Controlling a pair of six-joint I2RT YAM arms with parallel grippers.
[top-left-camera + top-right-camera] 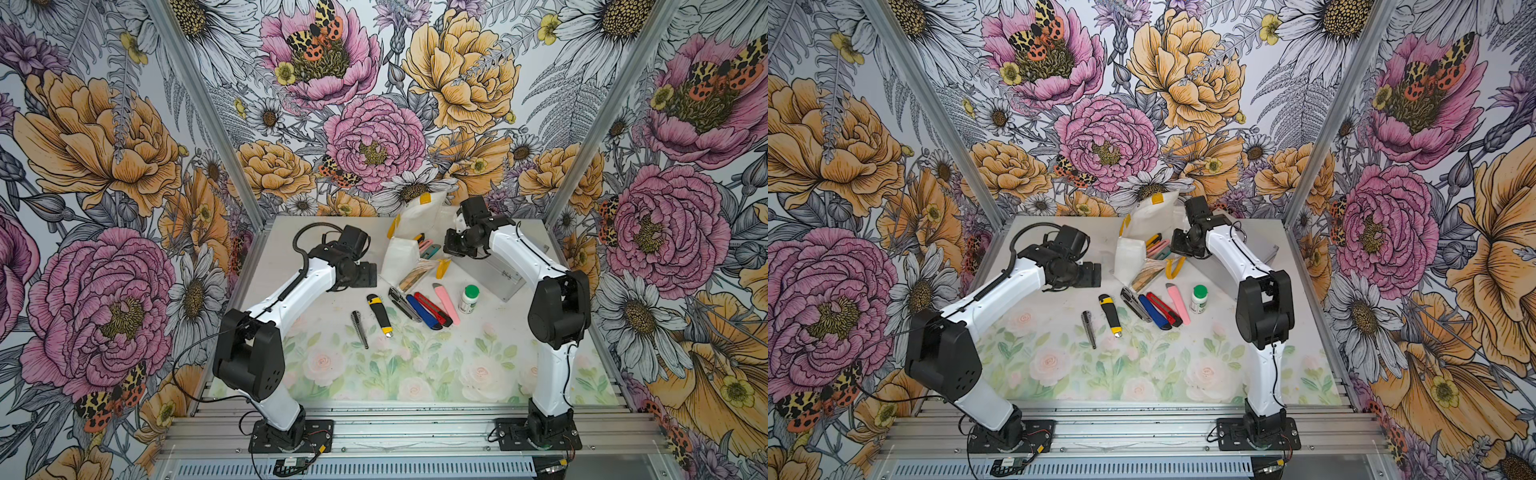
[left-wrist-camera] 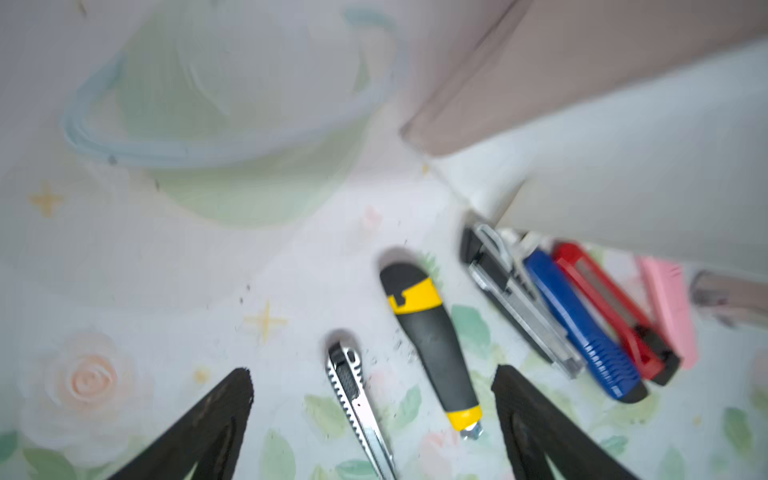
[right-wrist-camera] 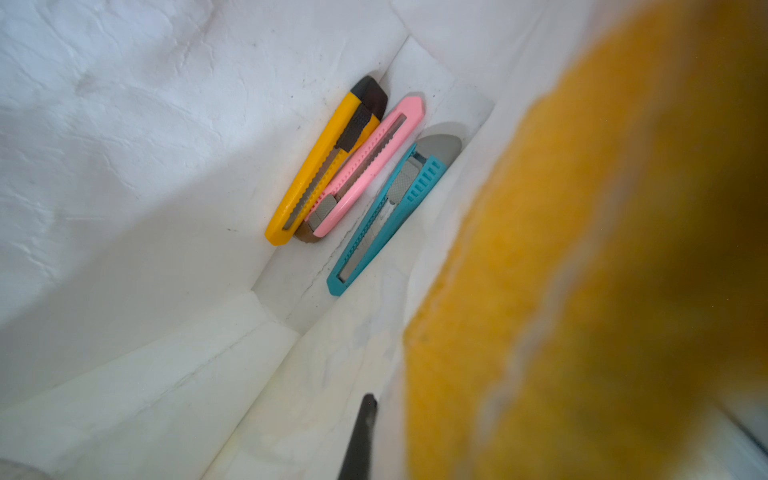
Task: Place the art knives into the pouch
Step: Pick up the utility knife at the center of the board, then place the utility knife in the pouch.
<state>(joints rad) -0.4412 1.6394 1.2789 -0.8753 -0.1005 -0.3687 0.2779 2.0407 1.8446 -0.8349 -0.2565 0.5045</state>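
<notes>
The pouch (image 1: 409,232) stands open at the back of the table, white inside, with a yellow loop handle (image 3: 582,291). My right gripper (image 1: 449,249) is shut on its rim; one black finger (image 3: 360,440) shows against the white wall. Three art knives lie inside: yellow (image 3: 320,174), pink (image 3: 365,166) and teal (image 3: 386,212). My left gripper (image 2: 372,374) hangs open and empty over the table, left of the pouch. Below it lie a slim silver knife (image 2: 357,403) and a black-and-yellow knife (image 2: 432,345). Silver-black (image 1: 404,304), blue (image 1: 422,311), red (image 1: 434,309) and pink (image 1: 448,304) knives lie beside them.
A white bottle with a green cap (image 1: 468,299) stands right of the knife row. A silver metal case (image 1: 498,274) lies under the right forearm. Flowered walls close in the table on three sides.
</notes>
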